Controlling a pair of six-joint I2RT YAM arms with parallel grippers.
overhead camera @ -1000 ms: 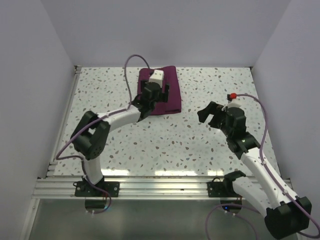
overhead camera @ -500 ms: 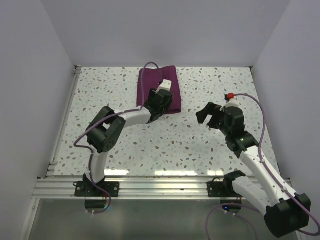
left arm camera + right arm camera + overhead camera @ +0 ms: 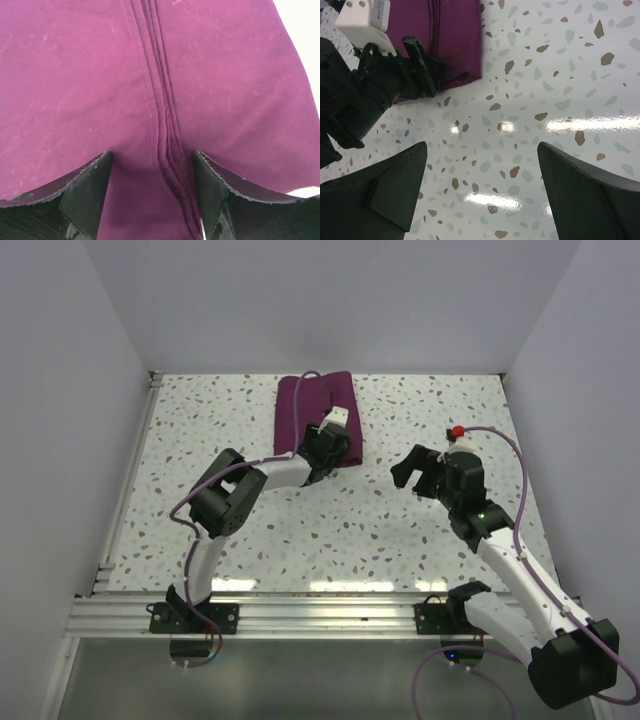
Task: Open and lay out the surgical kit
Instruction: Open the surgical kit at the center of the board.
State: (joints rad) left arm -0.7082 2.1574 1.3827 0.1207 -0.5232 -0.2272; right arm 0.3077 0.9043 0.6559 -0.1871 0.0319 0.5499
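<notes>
While left gripper (image 3: 152,167) straddles the cloth wrap (image 3: 70,75), right gripper (image 3: 481,146) gapes.

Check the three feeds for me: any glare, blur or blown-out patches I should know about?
Top external: sharp, evenly lit, white glare strips on the table along its near edge. Left wrist: the cloth wrap fills the frame, slightly soft, upper right corner blown out white. Right wrist: bright streaks on the table, the right gripper dark against it.
</notes>
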